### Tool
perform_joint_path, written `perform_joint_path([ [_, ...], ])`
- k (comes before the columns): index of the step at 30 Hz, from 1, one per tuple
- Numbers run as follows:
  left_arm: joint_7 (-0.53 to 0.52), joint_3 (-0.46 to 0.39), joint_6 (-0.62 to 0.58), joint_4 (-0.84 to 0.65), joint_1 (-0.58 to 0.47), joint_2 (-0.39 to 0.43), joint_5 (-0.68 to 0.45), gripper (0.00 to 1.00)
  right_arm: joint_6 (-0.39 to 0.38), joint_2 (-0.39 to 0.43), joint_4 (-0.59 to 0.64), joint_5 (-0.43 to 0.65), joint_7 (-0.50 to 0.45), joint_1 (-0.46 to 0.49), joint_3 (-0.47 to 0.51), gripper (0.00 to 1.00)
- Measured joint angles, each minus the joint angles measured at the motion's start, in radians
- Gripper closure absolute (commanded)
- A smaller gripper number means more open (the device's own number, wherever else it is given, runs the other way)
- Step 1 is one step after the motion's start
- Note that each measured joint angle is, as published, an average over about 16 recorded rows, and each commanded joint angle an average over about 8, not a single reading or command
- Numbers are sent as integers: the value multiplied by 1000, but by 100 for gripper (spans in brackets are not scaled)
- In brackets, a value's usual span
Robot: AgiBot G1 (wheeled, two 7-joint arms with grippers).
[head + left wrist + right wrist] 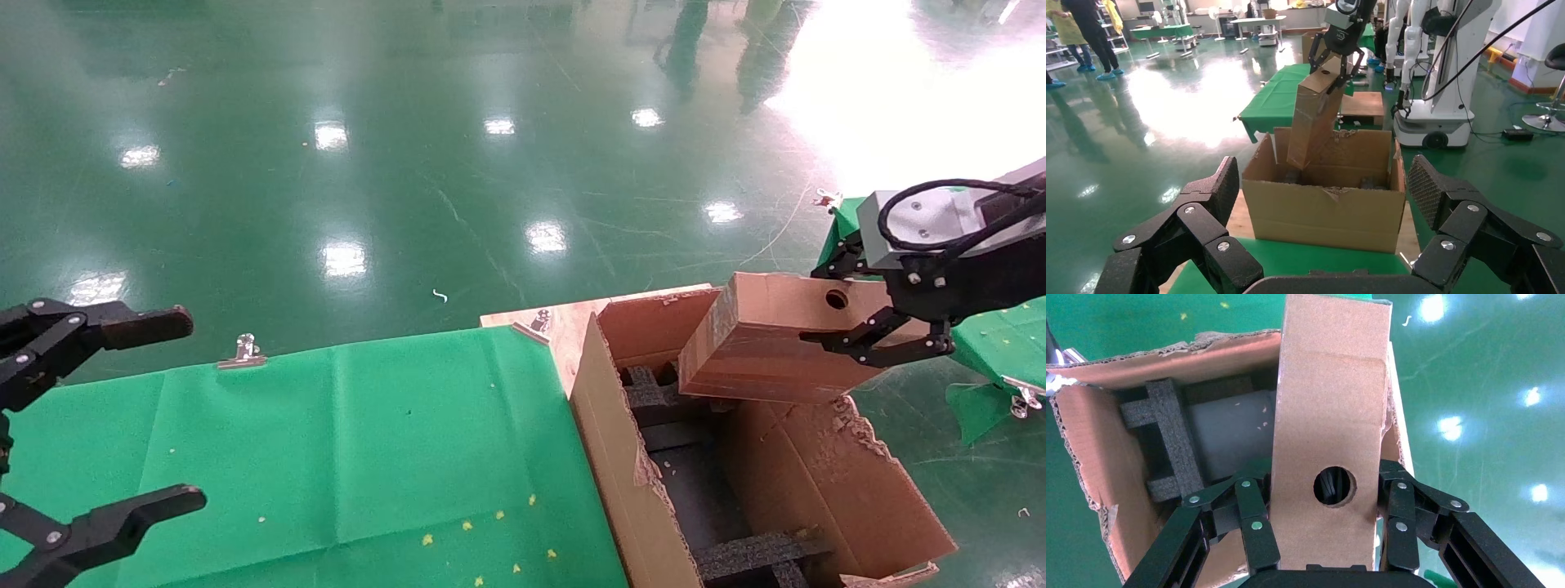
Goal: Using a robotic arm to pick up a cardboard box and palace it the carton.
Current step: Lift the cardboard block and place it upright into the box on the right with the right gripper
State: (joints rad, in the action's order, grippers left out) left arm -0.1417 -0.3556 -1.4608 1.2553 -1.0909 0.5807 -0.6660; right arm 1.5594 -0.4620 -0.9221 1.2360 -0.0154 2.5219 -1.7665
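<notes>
Above the far right of the carton (621, 465), my right tool (878, 322) is clamped on the cardboard box (768, 347), tilted, its lower end over the opening. My left tool (106, 425) hangs spread apart over the green-covered table (368, 441).

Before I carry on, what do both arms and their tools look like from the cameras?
The left tool is all black: jointed link fingers with silver rivets and ribbed, textured pads. The right tool has the same black linkage fingers and silver rivets, mounted under a silver-grey wrist block with round screw marks and a looping black cable. No arm links behind the left tool show clearly.
</notes>
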Motion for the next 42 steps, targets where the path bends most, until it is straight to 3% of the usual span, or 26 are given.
perform_joint_path([
  [7,0,0,0,0,0,0,0,0,-1,-9,10,2,-19,-5,-1,100],
  [12,0,0,0,0,0,0,0,0,-11,-17,18,14,-98,-13,-14,100],
  [16,0,0,0,0,0,0,0,0,-20,-20,20,35,-224,-19,-33,100],
  [31,0,0,0,0,0,0,0,0,-94,43,-91,146,-879,-12,-99,100],
  [37,0,0,0,0,0,0,0,0,-132,77,-143,168,-1014,-10,-107,100],
  [42,0,0,0,0,0,0,0,0,-145,88,-159,174,-1056,-10,-108,100],
])
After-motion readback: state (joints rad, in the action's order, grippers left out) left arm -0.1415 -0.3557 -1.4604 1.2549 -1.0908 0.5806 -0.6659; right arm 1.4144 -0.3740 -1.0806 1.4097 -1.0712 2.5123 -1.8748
